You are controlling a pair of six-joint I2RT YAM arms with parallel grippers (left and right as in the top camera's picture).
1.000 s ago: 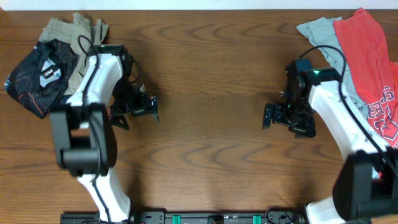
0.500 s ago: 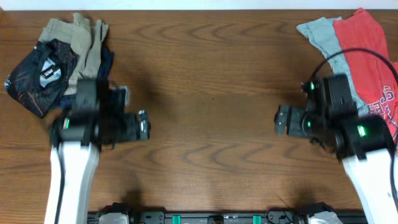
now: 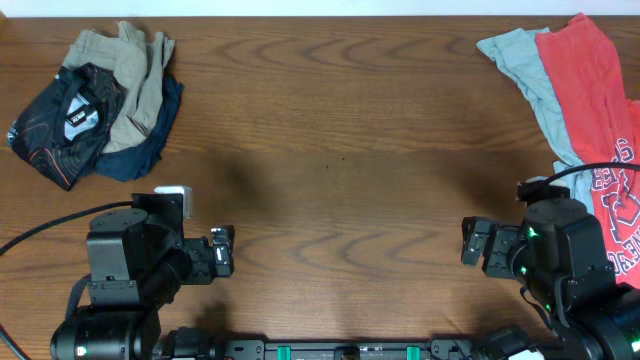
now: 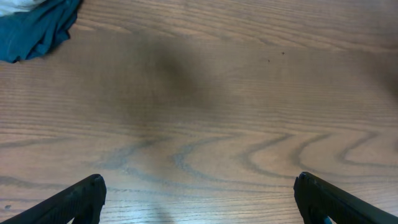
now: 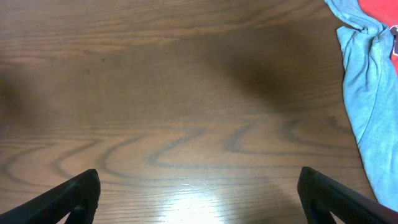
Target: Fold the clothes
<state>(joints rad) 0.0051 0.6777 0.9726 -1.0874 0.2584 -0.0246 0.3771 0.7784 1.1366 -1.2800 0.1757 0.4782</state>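
Observation:
The black jersey (image 3: 62,118) with orange contour lines and small logos lies crumpled at the far left of the table, against the khaki shorts. My left gripper (image 3: 224,250) is open and empty near the front edge, well below the jersey; its fingertips show wide apart in the left wrist view (image 4: 199,196). My right gripper (image 3: 472,241) is open and empty near the front right; its fingertips are wide apart in the right wrist view (image 5: 199,193). The jersey is not in either wrist view.
Khaki shorts (image 3: 135,70) lie over a navy garment (image 3: 150,135) at the far left; the navy cloth shows in the left wrist view (image 4: 37,31). A light blue T-shirt (image 3: 530,75) and a red T-shirt (image 3: 590,100) lie at the far right; the light blue one shows in the right wrist view (image 5: 370,93).
Both arms have drawn back from mid-table toward the front edge. Both grippers stay open and empty. The clothes have not moved.

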